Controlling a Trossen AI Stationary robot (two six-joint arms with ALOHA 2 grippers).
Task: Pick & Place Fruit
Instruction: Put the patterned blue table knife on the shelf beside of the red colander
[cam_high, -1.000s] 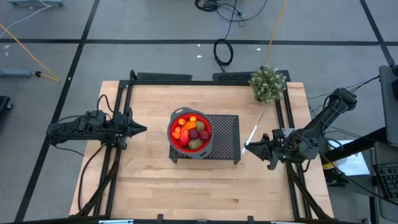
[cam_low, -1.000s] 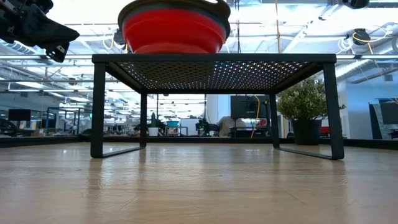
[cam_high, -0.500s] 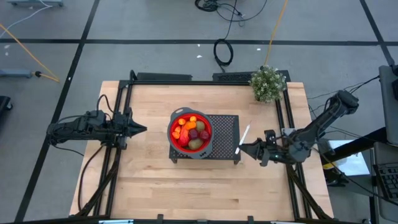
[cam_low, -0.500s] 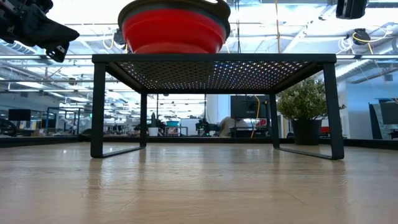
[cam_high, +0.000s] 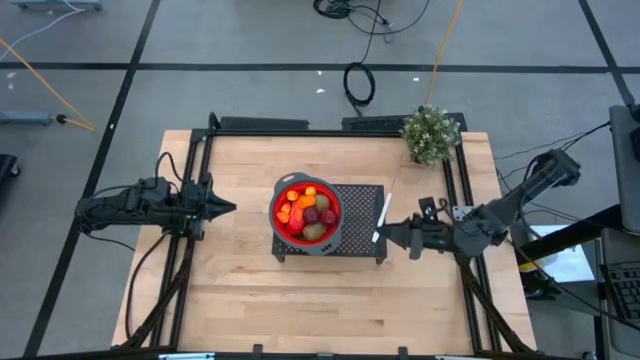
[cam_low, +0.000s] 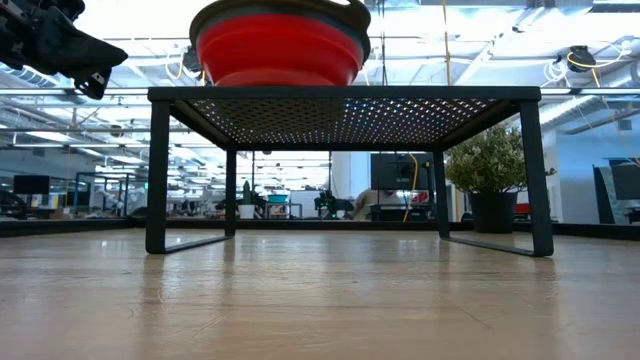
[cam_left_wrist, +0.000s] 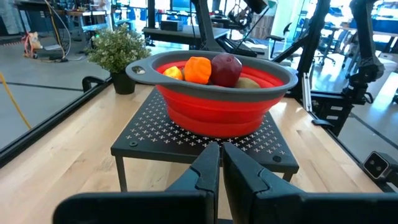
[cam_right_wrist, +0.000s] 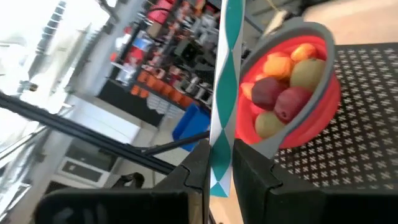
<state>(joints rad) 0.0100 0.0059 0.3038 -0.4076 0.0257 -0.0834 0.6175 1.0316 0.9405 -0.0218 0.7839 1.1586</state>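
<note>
Bowl (cam_low: 280, 45) top — cropped, low view

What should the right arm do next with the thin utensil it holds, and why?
Probably carry it a little further toward the red bowl. The right pincer is shut on the utensil at the black rack's right edge, short of the fruit. The left pincer waits shut at the table's left.
</note>
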